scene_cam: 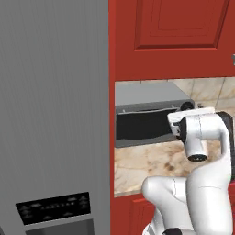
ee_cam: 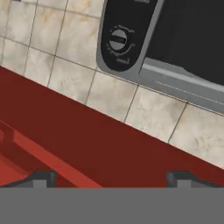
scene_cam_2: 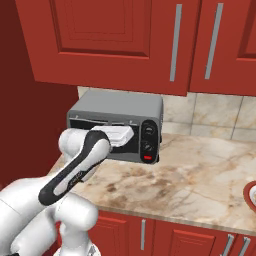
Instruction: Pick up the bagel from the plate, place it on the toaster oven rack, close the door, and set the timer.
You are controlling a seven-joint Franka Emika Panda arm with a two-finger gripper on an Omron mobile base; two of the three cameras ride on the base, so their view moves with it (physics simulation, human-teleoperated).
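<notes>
Where red cabinets (scene_cam_2: 100,35) hang, a marble counter (scene_cam_2: 200,175) spreads below.

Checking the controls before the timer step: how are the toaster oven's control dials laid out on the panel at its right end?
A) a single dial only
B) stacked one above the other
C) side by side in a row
B: in the right base view the dark control panel carries two round dials, one above the other, with a red mark beneath them.
</notes>
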